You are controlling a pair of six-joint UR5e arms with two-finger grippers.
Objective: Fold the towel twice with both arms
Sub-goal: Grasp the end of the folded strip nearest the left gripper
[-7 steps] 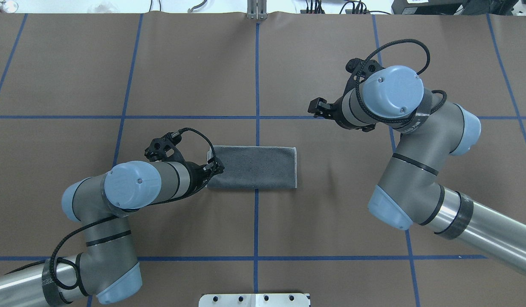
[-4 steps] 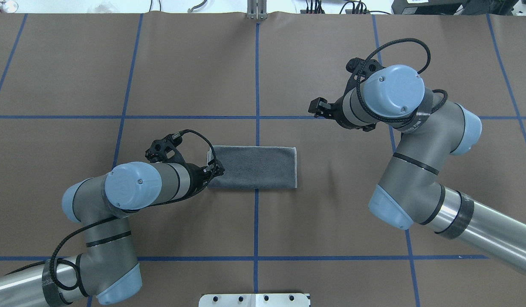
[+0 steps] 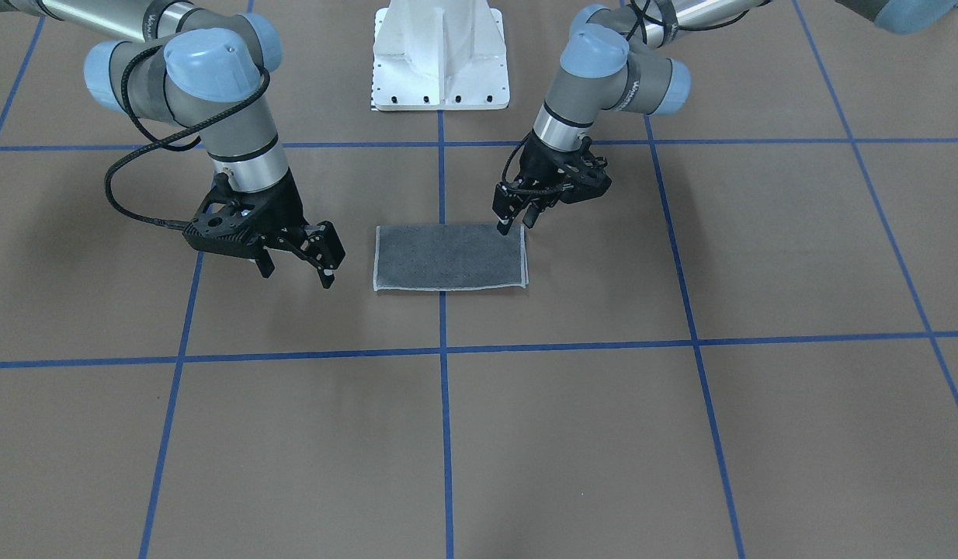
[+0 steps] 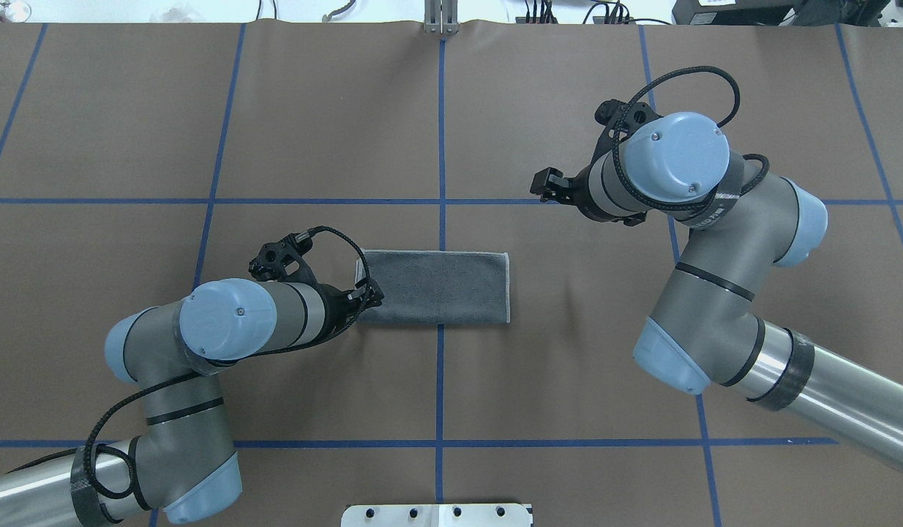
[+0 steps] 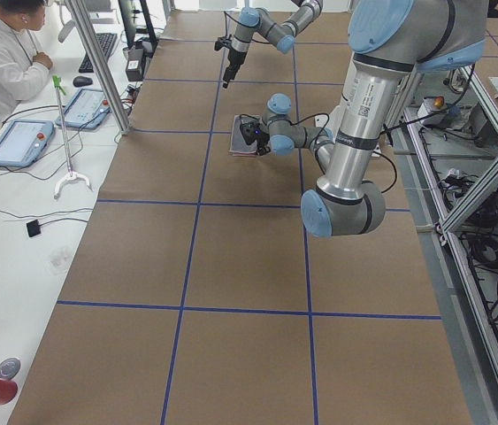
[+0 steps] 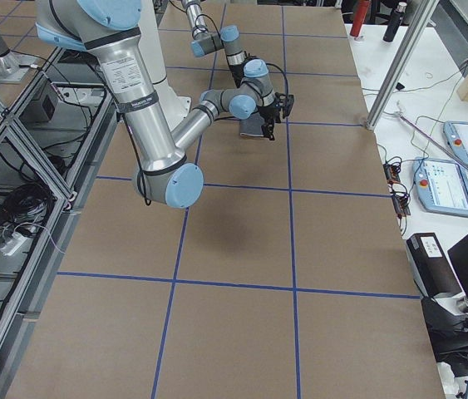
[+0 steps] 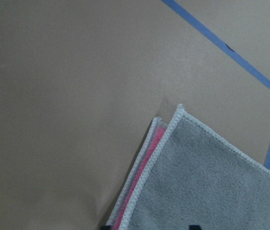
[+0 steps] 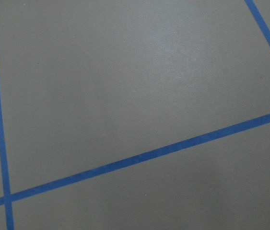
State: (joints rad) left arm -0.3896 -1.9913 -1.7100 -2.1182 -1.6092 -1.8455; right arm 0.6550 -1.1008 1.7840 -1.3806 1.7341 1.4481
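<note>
The towel (image 4: 437, 287) is lying flat at the middle of the table (image 4: 203, 110), folded once into a rectangle. Its grey side is facing up, and pink is peeking between the layers at one corner. The left gripper (image 3: 515, 225) is hovering at that corner with its jaws apart. The right gripper (image 3: 296, 273) is hanging beside the towel, jaws spread, holding nothing.

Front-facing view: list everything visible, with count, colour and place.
towel: one, dark grey face up, light edging, flat rectangle at table centre.
table: one, brown cover, blue tape grid.
pedestal base: one, white, robot's side.
left arm: one, grey, light blue caps, view's right; left gripper black, open, at the towel's robot-side corner.
right arm: one, same colours, view's left; right gripper black, open, beside the towel, apart.
</note>
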